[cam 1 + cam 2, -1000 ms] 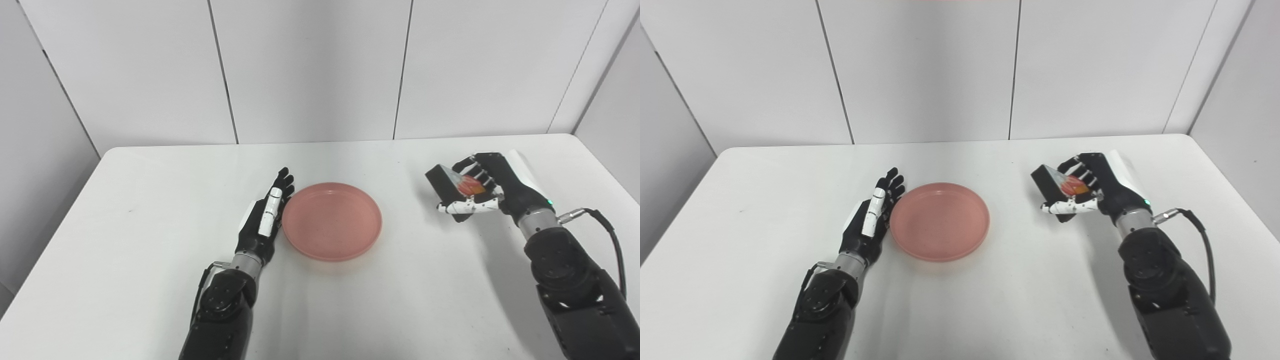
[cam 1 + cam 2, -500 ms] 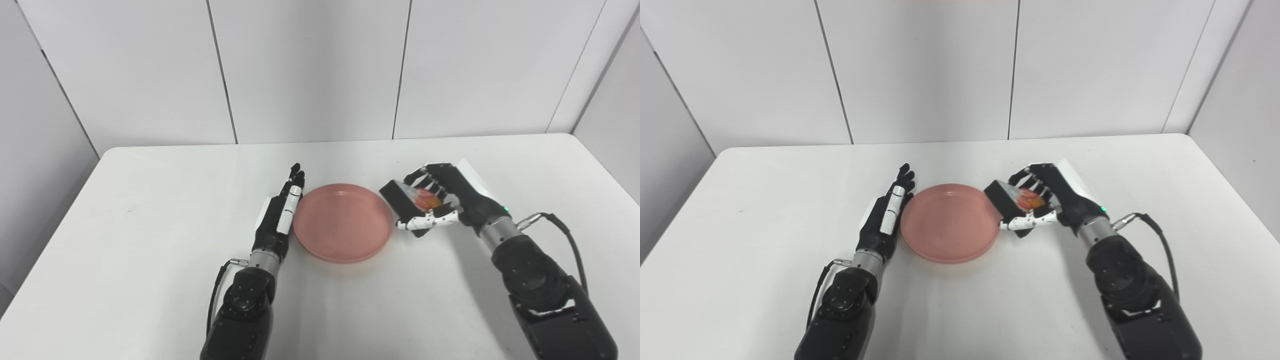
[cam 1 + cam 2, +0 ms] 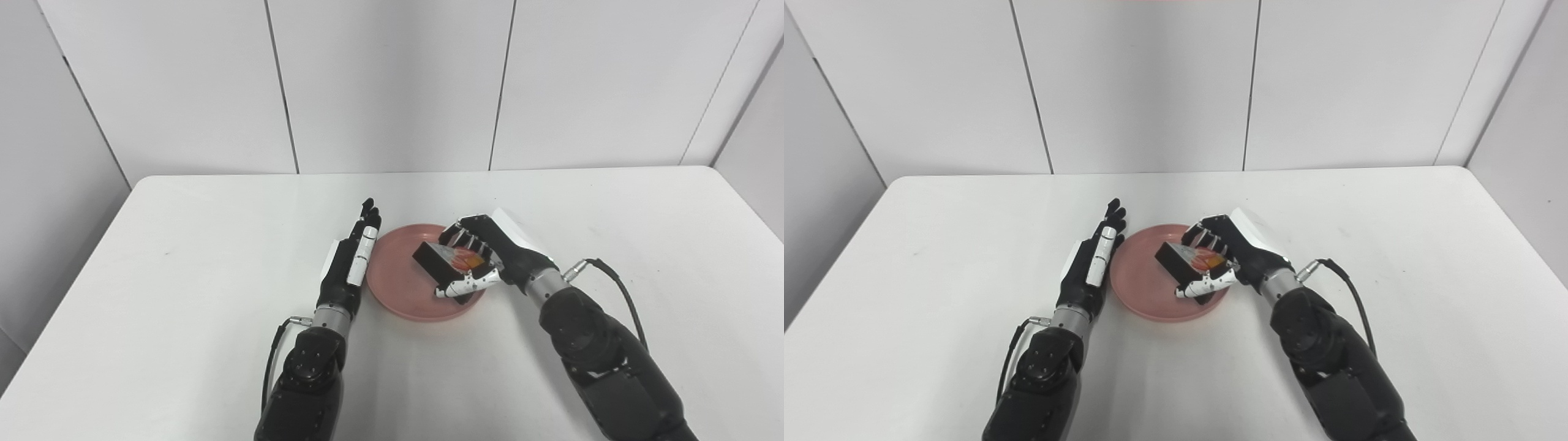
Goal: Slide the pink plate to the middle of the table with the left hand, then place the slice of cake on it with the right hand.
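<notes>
The pink plate lies near the middle of the white table. My right hand is shut on the slice of cake, a dark block with an orange and red top, and holds it over the right half of the plate. I cannot tell whether the cake touches the plate. My left hand is open and upright on its edge, fingers straight, right beside the plate's left rim. In the right eye view the cake and the plate show the same way.
The white table's far edge meets grey wall panels. A black cable loops from my right wrist over the table.
My right hand carried the cake leftward from beside the plate's right rim to above the plate. The left hand stays beside the plate. The camera shifted slightly.
</notes>
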Controlling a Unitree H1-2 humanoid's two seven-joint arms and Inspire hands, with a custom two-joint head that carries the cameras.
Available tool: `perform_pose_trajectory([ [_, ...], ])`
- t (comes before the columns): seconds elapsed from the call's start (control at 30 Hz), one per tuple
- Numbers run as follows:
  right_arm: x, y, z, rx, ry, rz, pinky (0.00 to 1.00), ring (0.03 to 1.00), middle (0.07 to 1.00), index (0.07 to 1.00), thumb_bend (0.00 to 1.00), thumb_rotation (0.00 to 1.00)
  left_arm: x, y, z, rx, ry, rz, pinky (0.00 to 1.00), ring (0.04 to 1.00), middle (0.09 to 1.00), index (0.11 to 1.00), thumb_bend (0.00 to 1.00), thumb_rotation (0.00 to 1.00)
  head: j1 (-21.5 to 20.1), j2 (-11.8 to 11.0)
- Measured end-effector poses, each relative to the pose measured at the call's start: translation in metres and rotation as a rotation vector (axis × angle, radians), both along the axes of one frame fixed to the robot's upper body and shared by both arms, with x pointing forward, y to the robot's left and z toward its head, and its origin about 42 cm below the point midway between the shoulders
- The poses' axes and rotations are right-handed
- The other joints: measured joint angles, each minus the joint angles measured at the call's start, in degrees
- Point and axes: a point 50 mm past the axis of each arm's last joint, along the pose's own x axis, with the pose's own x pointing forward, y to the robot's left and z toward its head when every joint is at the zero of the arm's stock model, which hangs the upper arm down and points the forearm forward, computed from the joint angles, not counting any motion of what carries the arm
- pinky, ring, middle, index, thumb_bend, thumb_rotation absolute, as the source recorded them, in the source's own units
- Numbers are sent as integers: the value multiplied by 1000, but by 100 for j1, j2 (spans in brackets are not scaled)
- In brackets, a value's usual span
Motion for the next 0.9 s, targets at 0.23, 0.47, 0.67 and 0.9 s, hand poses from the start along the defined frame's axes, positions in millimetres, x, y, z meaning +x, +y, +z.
perform_pose_trajectory([
  [0.23,11,20,-10,-84,-16,24,157,407,496,483,516,0,-2,2,0,-20,3,5,1000,1000,1000,1000,655,1000,-26,44],
  [0.47,21,24,-13,-153,-38,-3,109,417,495,483,517,0,-2,2,0,-21,7,7,1000,1000,1000,1000,645,1000,-35,62],
  [0.67,22,28,-15,-225,-87,34,329,407,492,523,513,0,-3,2,0,-25,8,8,1000,1000,1000,1000,657,1000,-18,53],
  [0.9,23,21,-13,-277,-94,71,733,834,841,823,657,532,-3,2,0,-28,14,5,1000,1000,1000,1000,653,1000,-9,88],
])
